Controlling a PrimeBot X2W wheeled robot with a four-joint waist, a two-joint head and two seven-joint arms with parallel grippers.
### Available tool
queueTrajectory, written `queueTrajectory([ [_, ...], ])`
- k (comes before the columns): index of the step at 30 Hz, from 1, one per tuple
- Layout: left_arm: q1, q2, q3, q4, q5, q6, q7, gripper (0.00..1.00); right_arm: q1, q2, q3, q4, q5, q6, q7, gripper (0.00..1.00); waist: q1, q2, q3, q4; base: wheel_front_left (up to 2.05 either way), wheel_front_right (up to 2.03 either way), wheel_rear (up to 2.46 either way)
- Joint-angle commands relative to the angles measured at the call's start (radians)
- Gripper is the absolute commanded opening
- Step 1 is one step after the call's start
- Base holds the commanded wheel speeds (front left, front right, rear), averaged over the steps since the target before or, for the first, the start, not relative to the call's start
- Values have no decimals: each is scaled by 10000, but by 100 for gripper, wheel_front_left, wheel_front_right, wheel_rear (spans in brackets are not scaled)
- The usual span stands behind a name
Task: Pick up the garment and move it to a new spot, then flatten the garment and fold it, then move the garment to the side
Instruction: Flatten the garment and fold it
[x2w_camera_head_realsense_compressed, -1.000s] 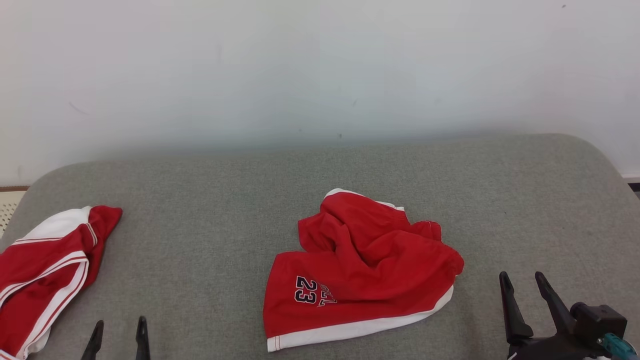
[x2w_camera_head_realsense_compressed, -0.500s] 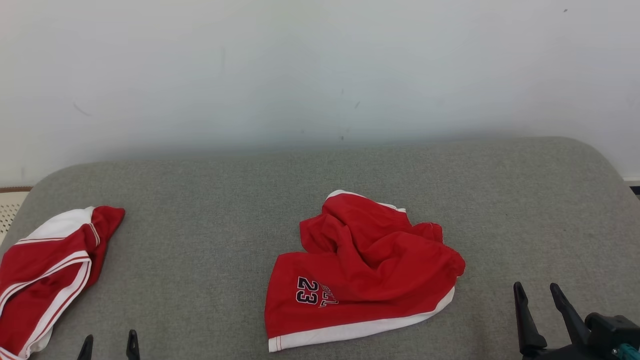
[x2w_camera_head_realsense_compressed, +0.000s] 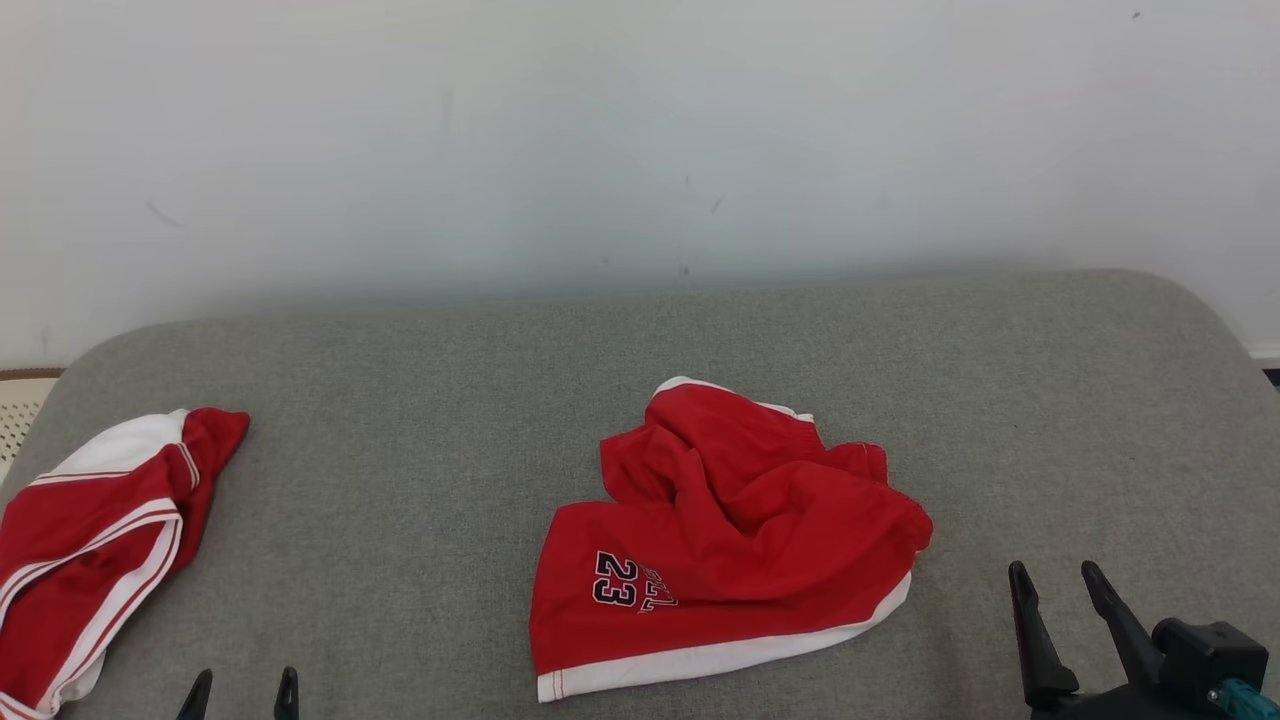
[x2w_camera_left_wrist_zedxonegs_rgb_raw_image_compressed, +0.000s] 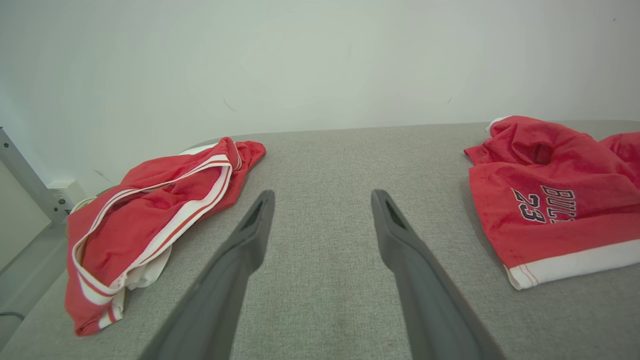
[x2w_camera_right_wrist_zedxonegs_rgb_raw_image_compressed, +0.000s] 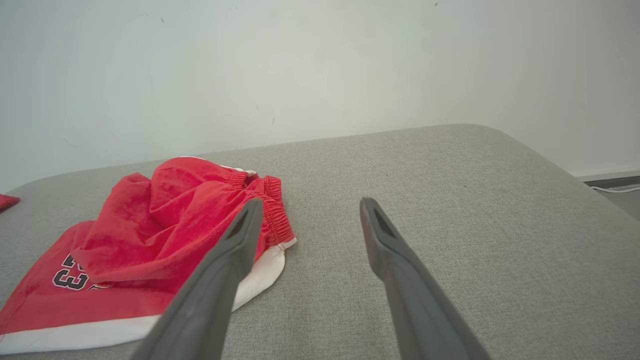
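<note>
**Both arms hang back, shorts untouched**

Closest in, the left fingers (x2w_camera_head_realsense_compressed: 287, 695) poke up from the bottom edge of the head view, spread wide and holding nothing. A second ago they reached higher into the picture; now only the tips peek in. On the other side the right fingers (x2w_camera_head_realsense_compressed: 1032, 635) do much the same. They are wide apart and empty, and sit a little lower than a second ago after a small dip and recovery. The whole view wobbles slightly too, so part of that shift is the head moving.

Just beyond, the red shorts (x2w_camera_head_realsense_compressed: 720, 530) lie crumpled in the middle of the grey bench (x2w_camera_head_realsense_compressed: 400, 400). The number 23 faces up, the white hem is toward the robot, and the waistband is bunched on the right. They are in the same place with the same creases, so nothing has disturbed them. The head view shows the right fingers near the shorts' right side but clear of the cloth, while the left fingers stand well apart from it.

Farther left, a second red garment (x2w_camera_head_realsense_compressed: 90, 540) with white stripes lies heaped at the bench's left edge, also unmoved. Behind it all is the plain white wall (x2w_camera_head_realsense_compressed: 640, 150).

Nothing is gripped, so the pick-up has not begun. This looks like a ready stance before the first reach, and the right arm seems better placed to go in.
</note>
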Motion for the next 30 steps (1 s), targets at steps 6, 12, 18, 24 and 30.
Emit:
queueTrajectory([
  [6,-118,28,-72,12,-32,48,6,100,64,-69,63,-50,44,4,44,100,1,0,7,-36,0,0,0],
  [12,-129,72,-103,11,-69,66,17,100,99,-68,62,-61,38,4,82,100,1,0,19,-58,0,0,0],
  [18,-119,96,-131,10,-82,116,41,100,92,-94,95,-11,73,4,86,100,1,0,33,-61,0,0,0],
  [24,-158,112,-158,33,-128,138,31,100,25,-108,123,45,83,4,71,100,1,0,53,-85,0,0,0],
  [30,-169,108,-182,54,-165,154,18,100,-16,-116,140,82,71,4,37,100,1,0,70,-113,0,0,0],
])
